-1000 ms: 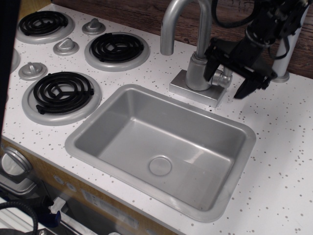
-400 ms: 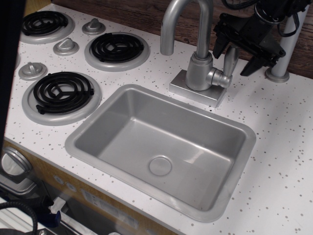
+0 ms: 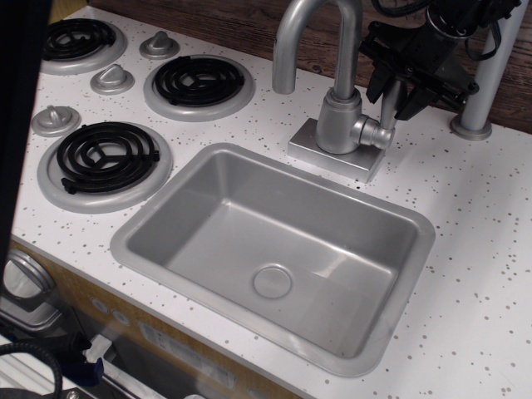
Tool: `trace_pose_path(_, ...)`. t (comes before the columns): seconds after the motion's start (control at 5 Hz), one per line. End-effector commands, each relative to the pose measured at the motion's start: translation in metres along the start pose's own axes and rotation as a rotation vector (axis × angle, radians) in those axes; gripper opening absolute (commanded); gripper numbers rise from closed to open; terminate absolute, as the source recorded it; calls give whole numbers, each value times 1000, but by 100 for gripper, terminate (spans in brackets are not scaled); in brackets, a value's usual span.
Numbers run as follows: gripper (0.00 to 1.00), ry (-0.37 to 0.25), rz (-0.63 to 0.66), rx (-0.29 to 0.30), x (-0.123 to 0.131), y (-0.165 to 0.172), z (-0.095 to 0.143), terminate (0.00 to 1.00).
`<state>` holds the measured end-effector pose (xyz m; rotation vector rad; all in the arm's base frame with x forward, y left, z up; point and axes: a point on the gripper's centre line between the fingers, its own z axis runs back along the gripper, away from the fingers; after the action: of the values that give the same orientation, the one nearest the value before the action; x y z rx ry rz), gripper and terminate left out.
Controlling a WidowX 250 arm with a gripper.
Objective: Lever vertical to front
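Observation:
The faucet body [image 3: 339, 123] stands on its square base behind the sink. The lever [image 3: 389, 106] is a short silver-grey rod that stands nearly upright from the side stub [image 3: 376, 133] on the faucet's right. My black gripper [image 3: 395, 98] comes down from the upper right, and its two fingers straddle the upper part of the lever. One finger [image 3: 376, 81] lies on the lever's left and the other [image 3: 414, 101] on its right, both close against it. The lever's top is hidden behind the gripper.
The tall gooseneck spout [image 3: 309, 25] curves up left of the gripper. A plain silver pole with a round base [image 3: 475, 126] stands just right of it. The grey sink basin [image 3: 166, 208] lies in front. Black burners [image 3: 106, 155] and knobs sit at the left.
The gripper rose from low beside the stub to the lever's upper part. Its fingers have since narrowed from wide open to close around the lever. The lever still stands upright.

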<state>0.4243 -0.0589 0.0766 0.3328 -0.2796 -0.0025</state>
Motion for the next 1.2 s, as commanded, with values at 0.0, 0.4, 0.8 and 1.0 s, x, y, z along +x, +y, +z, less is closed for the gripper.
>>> trace_pose_path(0.0,0,-7,43,-33,-2,-3,10,0)
trace_pose_path(0.4,0,114,98,-70,-42,-14,12,0)
trace_pose_path(0.8,0,207,108,-156,-62,-22,-3,0)
trace_pose_path(1.0,0,210,107,-179,-64,-23,-8,0)
